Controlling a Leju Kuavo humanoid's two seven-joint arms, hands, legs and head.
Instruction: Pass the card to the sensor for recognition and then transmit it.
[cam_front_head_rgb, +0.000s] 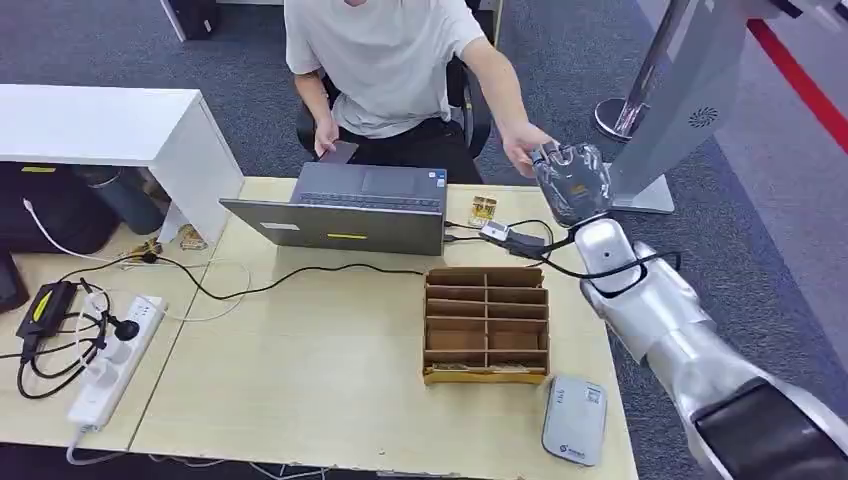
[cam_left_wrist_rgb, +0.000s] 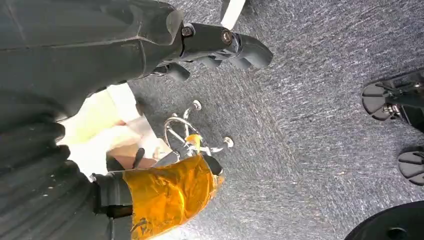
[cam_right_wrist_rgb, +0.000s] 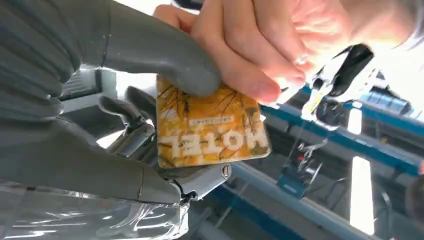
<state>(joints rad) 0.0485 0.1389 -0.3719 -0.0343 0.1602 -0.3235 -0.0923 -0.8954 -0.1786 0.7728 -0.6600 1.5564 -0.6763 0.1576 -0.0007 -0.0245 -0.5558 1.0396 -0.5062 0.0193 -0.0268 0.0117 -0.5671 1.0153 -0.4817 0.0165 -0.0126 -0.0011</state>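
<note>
A yellow card (cam_right_wrist_rgb: 210, 130) printed with "MOTEL" is pinched between the thumb and fingers of my right hand (cam_right_wrist_rgb: 125, 100). A seated person's hand (cam_right_wrist_rgb: 260, 45) grips the same card from its other edge. In the head view my right hand (cam_front_head_rgb: 570, 180) is raised past the table's far right corner and meets the person's hand (cam_front_head_rgb: 522, 145); the card is hidden there. The grey card sensor (cam_front_head_rgb: 575, 420) lies flat at the table's near right edge. My left hand (cam_left_wrist_rgb: 220, 47) hangs over grey carpet, its fingers loosely apart and holding nothing.
A laptop (cam_front_head_rgb: 350, 205) stands at the table's far side, a wooden divided box (cam_front_head_rgb: 486, 325) sits beside my right arm, and a power strip (cam_front_head_rgb: 115, 355) with cables lies at left. A white cabinet (cam_front_head_rgb: 100, 125) stands far left, a grey kiosk stand (cam_front_head_rgb: 680, 90) far right.
</note>
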